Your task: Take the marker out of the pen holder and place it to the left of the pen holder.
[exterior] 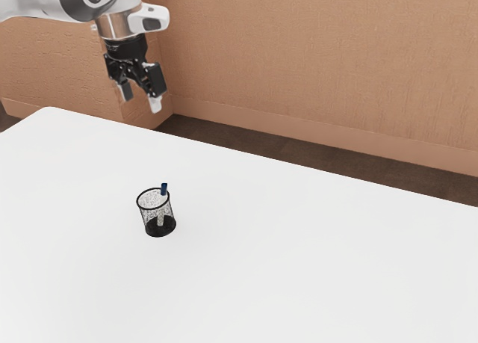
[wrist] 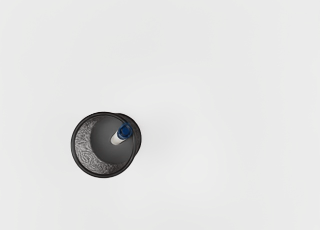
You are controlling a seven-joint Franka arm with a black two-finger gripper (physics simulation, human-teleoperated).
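High over the table's far edge, at the exterior view's upper left, my gripper stands open, its two fingers apart with nothing between them. The black mesh pen holder is upright on the table, well below and apart from the gripper. A white marker with a blue cap leans inside it, the cap rising past the rim. In the wrist view the round pen holder is seen from above, and the marker rests against its inner wall.
The white table carries the pen holder. Beyond the table's far edge are a dark floor and a brown wall.
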